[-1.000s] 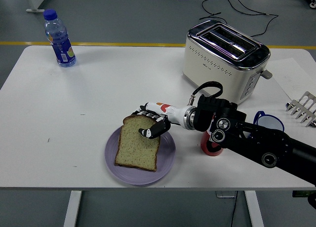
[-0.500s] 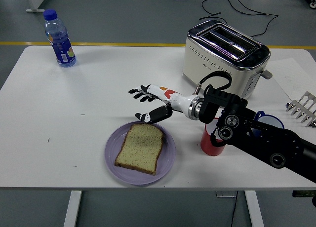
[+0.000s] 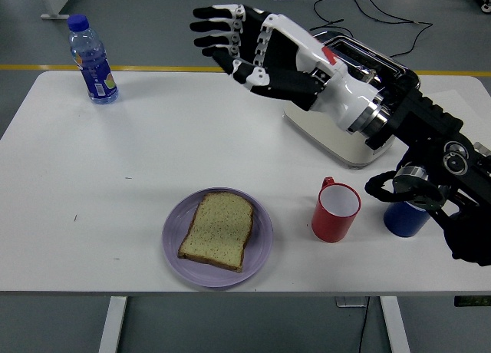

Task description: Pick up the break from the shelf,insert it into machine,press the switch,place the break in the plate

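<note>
A slice of bread [image 3: 218, 229] lies flat on the purple plate [image 3: 261, 245] near the table's front edge. My right hand [image 3: 230, 42] is raised high above the table, well up and back from the plate, its fingers spread and holding nothing. Behind the wrist stands the cream and chrome toaster [image 3: 337, 142], partly hidden by my forearm; its slots show only in part. The left arm does not appear.
A red mug [image 3: 334, 212] stands right of the plate and a blue cup [image 3: 402, 217] beyond it, under my right arm. A water bottle [image 3: 91, 60] stands at the far left. Cables lie on the floor behind the table.
My right hand let go of the bread on the plate, then lifted up and back toward the camera with fingers spread. The bread stays on the plate.
</note>
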Robot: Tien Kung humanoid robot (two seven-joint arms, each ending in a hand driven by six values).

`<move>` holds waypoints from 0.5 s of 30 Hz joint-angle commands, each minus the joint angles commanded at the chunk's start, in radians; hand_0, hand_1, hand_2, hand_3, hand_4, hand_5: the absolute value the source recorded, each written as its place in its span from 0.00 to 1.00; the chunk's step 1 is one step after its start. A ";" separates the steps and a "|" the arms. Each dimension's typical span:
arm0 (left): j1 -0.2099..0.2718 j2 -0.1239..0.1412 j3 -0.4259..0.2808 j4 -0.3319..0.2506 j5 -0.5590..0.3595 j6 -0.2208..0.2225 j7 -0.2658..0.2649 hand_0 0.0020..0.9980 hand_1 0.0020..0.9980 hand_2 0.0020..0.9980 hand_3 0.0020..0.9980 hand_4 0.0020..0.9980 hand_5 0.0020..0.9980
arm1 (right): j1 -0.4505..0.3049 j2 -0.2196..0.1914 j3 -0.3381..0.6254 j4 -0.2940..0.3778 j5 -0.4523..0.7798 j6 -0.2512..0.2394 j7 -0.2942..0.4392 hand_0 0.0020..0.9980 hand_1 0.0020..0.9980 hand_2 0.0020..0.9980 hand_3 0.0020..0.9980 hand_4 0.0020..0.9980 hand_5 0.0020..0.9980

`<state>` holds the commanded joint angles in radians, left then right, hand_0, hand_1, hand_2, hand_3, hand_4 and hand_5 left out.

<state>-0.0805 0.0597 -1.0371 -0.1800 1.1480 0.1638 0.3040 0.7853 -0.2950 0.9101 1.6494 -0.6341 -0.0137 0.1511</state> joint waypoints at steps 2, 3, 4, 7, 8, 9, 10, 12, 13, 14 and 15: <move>0.002 0.000 -0.001 0.000 0.001 0.000 0.000 0.66 0.57 0.58 0.60 0.31 1.00 | -0.026 -0.016 0.075 0.013 0.085 -0.042 0.056 0.74 0.70 0.72 0.70 0.55 0.17; 0.003 -0.001 -0.003 0.000 0.003 0.000 0.001 0.66 0.57 0.58 0.60 0.31 1.00 | -0.035 -0.020 0.108 0.012 0.123 -0.066 0.078 0.74 0.70 0.72 0.70 0.55 0.17; 0.005 -0.001 -0.004 0.000 0.006 -0.001 0.001 0.66 0.57 0.58 0.60 0.31 1.00 | -0.048 -0.024 0.143 0.007 0.168 -0.089 0.102 0.74 0.70 0.72 0.70 0.55 0.17; 0.007 -0.002 -0.006 0.000 0.010 -0.001 0.001 0.66 0.57 0.58 0.60 0.31 0.99 | -0.076 -0.033 0.221 -0.008 0.273 -0.123 0.146 0.79 0.73 0.74 0.70 0.54 0.20; 0.008 -0.002 -0.007 0.000 0.012 -0.001 0.001 0.66 0.57 0.58 0.60 0.31 0.99 | -0.086 -0.037 0.249 -0.014 0.299 -0.130 0.156 0.79 0.73 0.74 0.70 0.54 0.20; 0.010 -0.002 -0.008 0.000 0.013 -0.002 0.001 0.66 0.57 0.58 0.60 0.31 0.99 | -0.103 -0.044 0.280 -0.026 0.317 -0.138 0.164 0.79 0.73 0.74 0.70 0.54 0.20; 0.010 -0.002 -0.008 0.000 0.014 -0.002 0.001 0.66 0.57 0.58 0.60 0.31 0.99 | -0.111 -0.047 0.301 -0.032 0.322 -0.141 0.167 0.79 0.73 0.74 0.70 0.54 0.20; 0.012 -0.002 -0.008 0.000 0.013 -0.002 0.000 0.66 0.57 0.58 0.60 0.31 0.99 | -0.144 -0.063 0.361 -0.058 0.348 -0.153 0.180 0.83 0.76 0.79 0.77 0.54 0.20; 0.012 -0.002 -0.008 0.000 0.013 -0.002 -0.001 0.66 0.57 0.58 0.60 0.31 0.99 | -0.154 -0.067 0.381 -0.067 0.355 -0.155 0.181 0.83 0.76 0.79 0.77 0.54 0.20; 0.012 -0.002 -0.008 0.000 0.012 -0.001 -0.001 0.66 0.57 0.58 0.60 0.31 0.99 | -0.173 -0.075 0.408 -0.085 0.368 -0.155 0.179 0.83 0.76 0.79 0.77 0.54 0.20; 0.012 -0.002 -0.007 0.000 0.011 -0.001 -0.001 0.66 0.57 0.58 0.60 0.31 0.99 | -0.186 -0.081 0.427 -0.098 0.377 -0.154 0.176 0.83 0.76 0.79 0.77 0.54 0.20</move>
<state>-0.0686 0.0573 -1.0440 -0.1800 1.1586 0.1625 0.3027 0.5996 -0.3760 1.3373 1.5511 -0.2575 -0.1673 0.3267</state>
